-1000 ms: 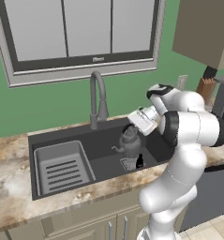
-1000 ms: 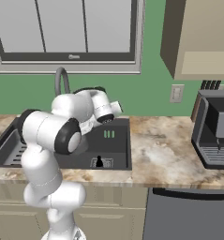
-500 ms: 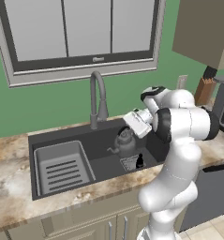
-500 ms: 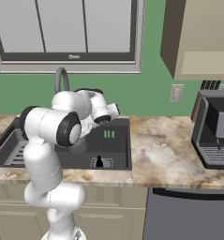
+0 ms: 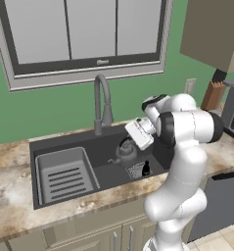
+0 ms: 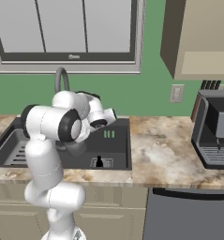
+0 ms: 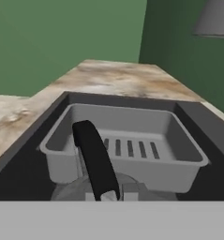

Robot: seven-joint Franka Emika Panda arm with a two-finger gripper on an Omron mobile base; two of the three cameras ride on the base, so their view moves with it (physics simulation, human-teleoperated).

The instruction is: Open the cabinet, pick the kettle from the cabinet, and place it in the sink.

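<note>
The dark grey kettle (image 5: 125,153) hangs low inside the dark sink (image 5: 45,144), just right of the grey ribbed tray insert (image 5: 64,175). My gripper (image 5: 130,141) is shut on its arched black handle (image 7: 94,158) from above. In the hand view the kettle's grey body (image 7: 76,191) lies below the handle, with the tray (image 7: 179,150) beyond it. In the right base view my arm covers the kettle, and the sink (image 6: 117,140) shows beside it. The beige-tan cabinet (image 5: 211,30) (image 6: 200,37) hangs at the upper right.
The tall arched faucet (image 5: 102,100) stands behind the basin. A small black piece sits on the drain (image 5: 145,169). A knife block (image 5: 212,95) and a coffee machine (image 6: 216,133) stand on the marble counter (image 6: 160,150) to the right. A window is above the sink.
My hand has carried the kettle a little left and down, deeper into the sink basin. The grip has stayed shut.
</note>
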